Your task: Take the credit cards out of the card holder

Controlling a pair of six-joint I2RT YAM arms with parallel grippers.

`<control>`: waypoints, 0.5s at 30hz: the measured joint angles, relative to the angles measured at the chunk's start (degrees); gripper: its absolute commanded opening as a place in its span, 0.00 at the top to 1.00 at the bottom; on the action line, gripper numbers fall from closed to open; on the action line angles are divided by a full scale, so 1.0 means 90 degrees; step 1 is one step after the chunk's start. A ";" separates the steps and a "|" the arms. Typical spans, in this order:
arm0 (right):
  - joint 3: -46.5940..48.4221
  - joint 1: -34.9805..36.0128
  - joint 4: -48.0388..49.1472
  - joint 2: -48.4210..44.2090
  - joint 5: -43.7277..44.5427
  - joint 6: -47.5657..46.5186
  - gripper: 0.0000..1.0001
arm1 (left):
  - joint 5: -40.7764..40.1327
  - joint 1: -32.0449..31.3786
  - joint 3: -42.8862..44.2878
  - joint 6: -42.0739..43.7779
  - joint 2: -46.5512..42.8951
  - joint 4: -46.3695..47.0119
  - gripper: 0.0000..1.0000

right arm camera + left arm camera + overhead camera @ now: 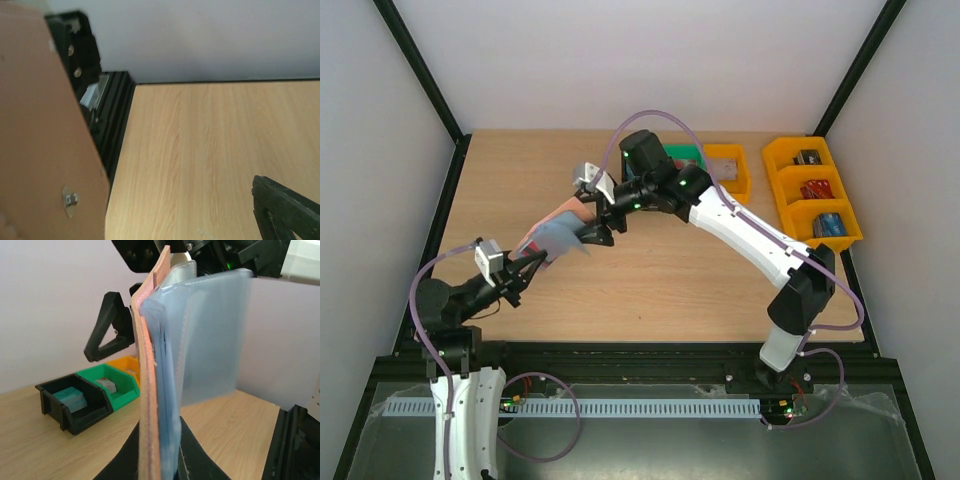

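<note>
**A:** Where is the card holder?

**B:** The card holder (560, 235) is up off the desk (650, 290), left of centre. The left fingers (534, 257) are clamped tight on its near-left end.

**A:** And the other arm?

**B:** The right fingers (600, 230) are spread wide, just beside the holder's far-right end. From above I cannot tell whether either one touches it. The left wrist view shows only one of them (107, 331), a black triangular piece beyond the leather. The right wrist view catches just a corner of one finger (285, 210), cut off at the bottom right.

**A:** Can you see the credit cards?

**B:** Not clearly. From the left wrist the holder stands on edge, with tan leather on the left and pale blue see-through sleeves (210, 335) fanned out to the right. The layers between them blur together, so I cannot tell a card from a sleeve.

**A:** Does the right wrist view help?

**B:** Little. A blurred tan panel fills its left side, cropped by the frame, with a small metal snap (71, 199) low on it.

**A:** And the bins?

**B:** A black bin (65, 407), a green bin (117, 390) and an orange bin (131, 365) sit at the far side. The orange one is partly hidden behind the holder. From above, the right arm covers the black one and most of the green.
</note>
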 measured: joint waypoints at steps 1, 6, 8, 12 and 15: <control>0.0061 0.0015 -0.0301 0.0029 -0.0007 -0.0189 0.01 | 0.0015 0.0000 0.0015 0.0019 0.0000 -0.0019 0.98; 0.0641 0.0080 -0.1838 0.0250 -0.0002 -0.1180 0.01 | -0.0187 0.0000 0.0219 0.0352 0.0000 -0.0534 0.98; 0.0767 0.0085 -0.2327 0.0257 0.0112 -0.1498 0.01 | -0.0495 0.0000 0.0253 0.0483 0.0005 -0.0733 0.98; 0.0568 0.0092 -0.2300 0.0165 0.0432 -0.1307 0.01 | -0.0988 0.0000 0.0311 0.0746 0.0049 -0.1093 0.98; -0.0257 0.0153 -0.0967 -0.0153 0.0726 -0.0194 0.01 | -0.1008 0.0000 0.0318 0.0906 0.0056 -0.1268 0.98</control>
